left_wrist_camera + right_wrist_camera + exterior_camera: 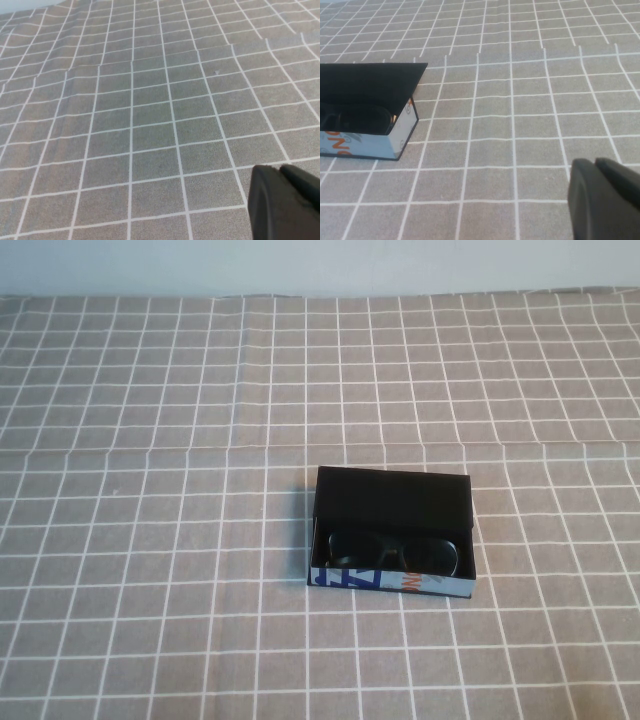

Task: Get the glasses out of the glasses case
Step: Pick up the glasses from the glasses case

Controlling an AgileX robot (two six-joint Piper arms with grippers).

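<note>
The glasses case point(393, 500) lies open on the checked cloth a little right of the middle in the high view, its black flap folded back and its white front edge with blue and orange print facing me. The black glasses point(395, 550) lie inside it. The case also shows in the right wrist view point(367, 82), with the glasses point(355, 119) dark inside. My right gripper point(598, 165) is shut and empty over bare cloth, apart from the case. My left gripper point(280, 170) is shut and empty over bare cloth. Neither gripper shows in the high view.
A grey cloth with white grid lines point(150, 540) covers the whole table. A fold line crosses it behind the case. A pale wall point(320, 265) runs along the far edge.
</note>
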